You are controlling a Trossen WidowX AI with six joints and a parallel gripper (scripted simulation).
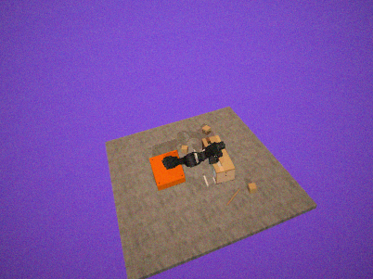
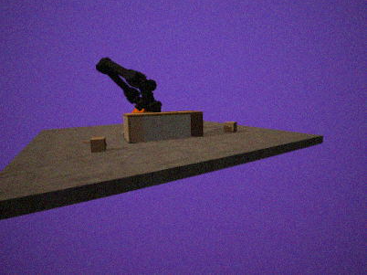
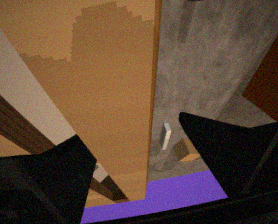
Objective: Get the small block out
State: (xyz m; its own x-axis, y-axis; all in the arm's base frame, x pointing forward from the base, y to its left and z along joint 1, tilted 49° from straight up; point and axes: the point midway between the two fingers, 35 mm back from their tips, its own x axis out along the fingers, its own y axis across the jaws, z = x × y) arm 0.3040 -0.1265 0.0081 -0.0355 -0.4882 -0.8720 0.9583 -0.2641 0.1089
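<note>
The tan box (image 1: pixel 222 164) lies on the grey table right of the arm's orange base (image 1: pixel 167 170). It also shows in the exterior view (image 2: pixel 162 125), with its long pale face toward the camera. My gripper (image 1: pixel 215 150) is open and empty, low over the box's top near its far end. In the wrist view the box's tan top (image 3: pixel 110 100) fills the left and middle, and my open gripper (image 3: pixel 137 155) straddles the box's long right edge. I cannot make out the small block on the shelf inside the box.
Loose tan blocks lie on the table: one past the box's far end (image 1: pixel 206 129), one beside the arm (image 1: pixel 185 148), one at the near right (image 1: pixel 252 187). A thin brown stick (image 1: pixel 233 196) and a small white stick (image 3: pixel 166 136) lie by the box.
</note>
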